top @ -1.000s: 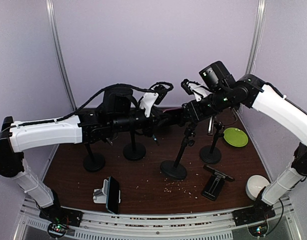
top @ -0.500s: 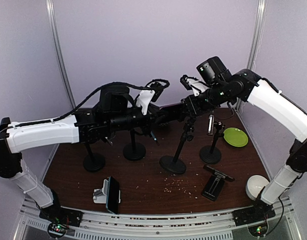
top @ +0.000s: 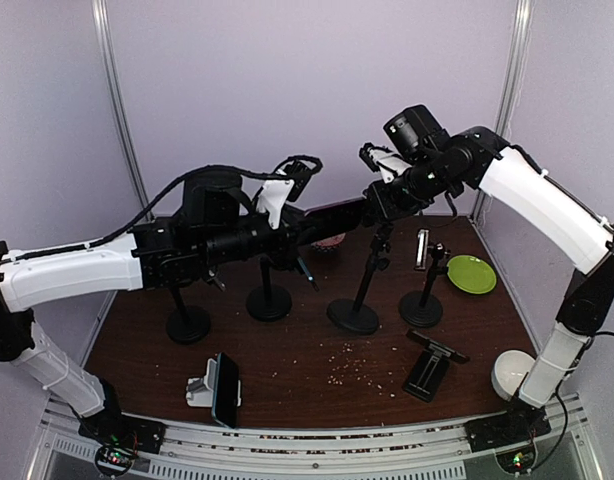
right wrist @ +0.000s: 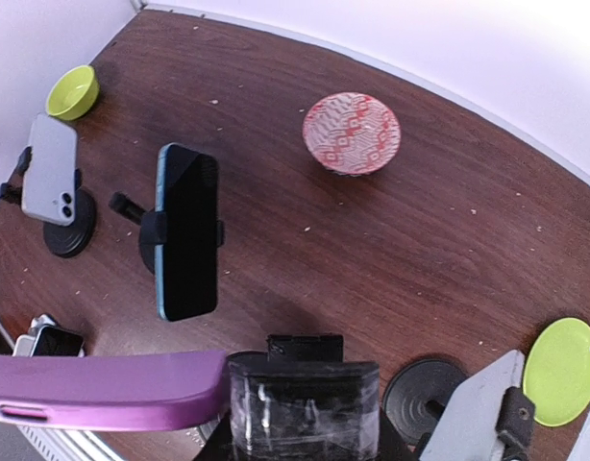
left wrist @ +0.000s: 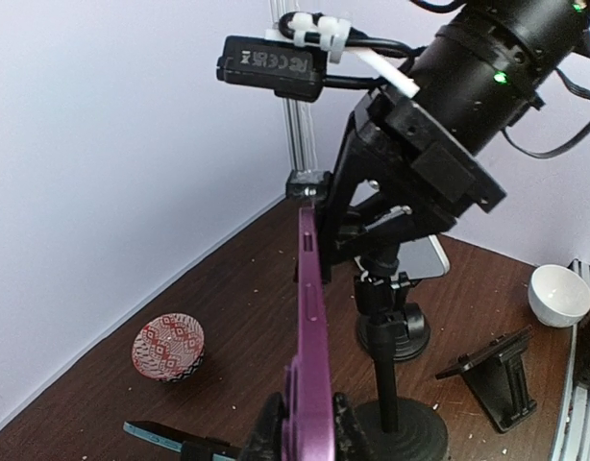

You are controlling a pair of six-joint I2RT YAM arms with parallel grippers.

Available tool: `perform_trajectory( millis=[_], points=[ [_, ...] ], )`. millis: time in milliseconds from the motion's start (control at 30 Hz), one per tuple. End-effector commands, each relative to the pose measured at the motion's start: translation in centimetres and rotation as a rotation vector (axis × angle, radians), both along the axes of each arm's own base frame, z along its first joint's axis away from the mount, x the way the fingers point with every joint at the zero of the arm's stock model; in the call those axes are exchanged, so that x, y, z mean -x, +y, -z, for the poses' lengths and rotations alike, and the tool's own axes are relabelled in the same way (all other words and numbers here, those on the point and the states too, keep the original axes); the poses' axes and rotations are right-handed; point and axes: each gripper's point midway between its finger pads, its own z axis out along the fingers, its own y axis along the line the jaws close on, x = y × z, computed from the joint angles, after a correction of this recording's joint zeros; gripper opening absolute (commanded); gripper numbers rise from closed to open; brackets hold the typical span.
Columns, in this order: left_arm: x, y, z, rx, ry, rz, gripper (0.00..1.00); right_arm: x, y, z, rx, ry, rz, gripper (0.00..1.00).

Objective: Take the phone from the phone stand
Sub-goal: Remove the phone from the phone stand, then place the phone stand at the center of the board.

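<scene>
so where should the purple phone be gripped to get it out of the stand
By its free end, coming from the left: the slim purple phone lies level, its other end clamped in the black phone stand. The left gripper is shut across its flat faces there; the right gripper holds the stand.

Was a robot lab cell: lilac walls (top: 287,80) and aluminium posts (top: 122,130) rose behind the surface (top: 287,370), mounting rail (top: 317,440) along its near edge.
</scene>
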Motion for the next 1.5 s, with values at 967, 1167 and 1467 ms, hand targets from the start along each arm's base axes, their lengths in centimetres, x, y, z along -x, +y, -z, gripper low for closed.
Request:
perform_trajectory(
  millis=[967, 1167, 1467],
  points=[
    [3.8, 9.8, -2.0, -0.247, -0.078, -0.071, 0.00, -10.2, -3.2, -5.1, 0.125, -0.338, 0.216, 0.00],
    [3.1, 9.8, -0.1, -0.305, -0.087, -0.099, 0.00, -12.8, -4.6, -4.1, 0.134, -0.348, 0.285, 0.00],
    [3.2, 10.4, 0.8, -0.329, -0.092, -0.105, 0.00, -16.1, -6.1, -2.5, 0.169, -0.360, 0.356, 0.00]
  ],
)
